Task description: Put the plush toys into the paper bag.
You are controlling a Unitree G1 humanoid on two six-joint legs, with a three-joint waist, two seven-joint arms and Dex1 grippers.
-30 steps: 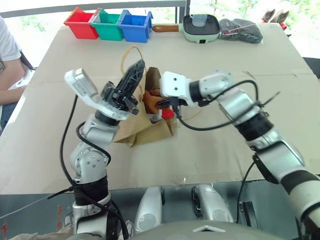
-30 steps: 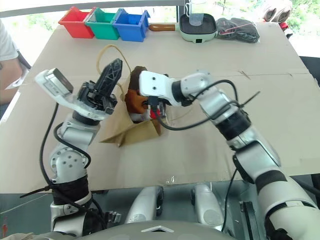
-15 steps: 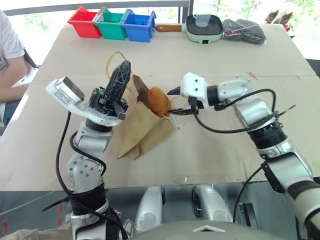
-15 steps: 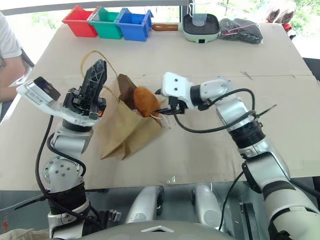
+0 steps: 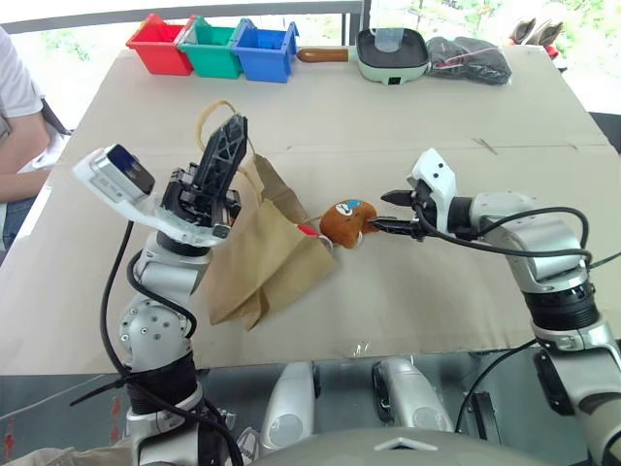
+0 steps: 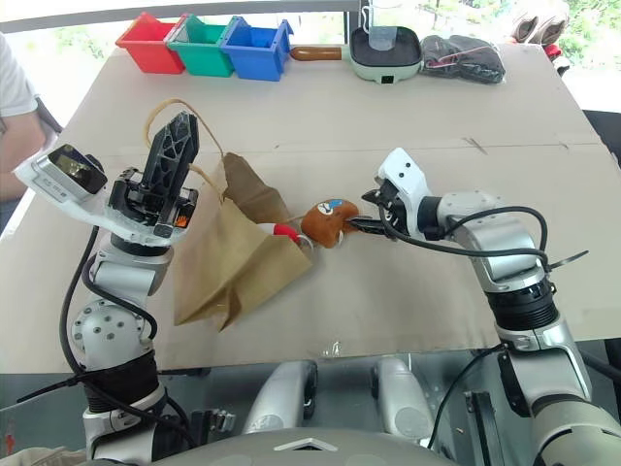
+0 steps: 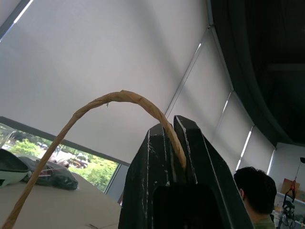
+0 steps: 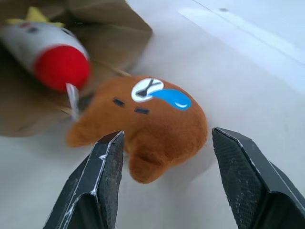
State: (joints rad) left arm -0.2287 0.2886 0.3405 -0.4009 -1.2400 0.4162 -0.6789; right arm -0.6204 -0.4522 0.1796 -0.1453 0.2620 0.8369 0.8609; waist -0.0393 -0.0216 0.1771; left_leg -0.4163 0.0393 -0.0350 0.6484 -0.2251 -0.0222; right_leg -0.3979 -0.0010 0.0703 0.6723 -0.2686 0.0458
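The brown paper bag (image 5: 262, 264) lies slanted on the table, mouth toward the right. My left gripper (image 5: 234, 126) points up at its left, shut on one cord handle (image 7: 97, 101) that arches over the fingers. The white plush toy with the red tip (image 8: 56, 62) lies in the bag's mouth. Just outside the mouth, the orange-brown plush toy (image 5: 344, 221) rests on the table, face up. My right gripper (image 5: 390, 213) is open right beside it, one finger (image 8: 97, 181) on each side of the toy's near end, not touching it.
Red (image 5: 158, 44), green (image 5: 213, 47) and blue (image 5: 264, 49) bins line the far edge, beside a green pan (image 5: 390, 53) and a dark pouch (image 5: 468, 60). A person sits at the table's left side (image 5: 17, 116).
The orange-brown toy was at the bag's mouth in my right gripper; now it lies on the table outside. My right gripper has drawn back to the right, dropped lower and opened.
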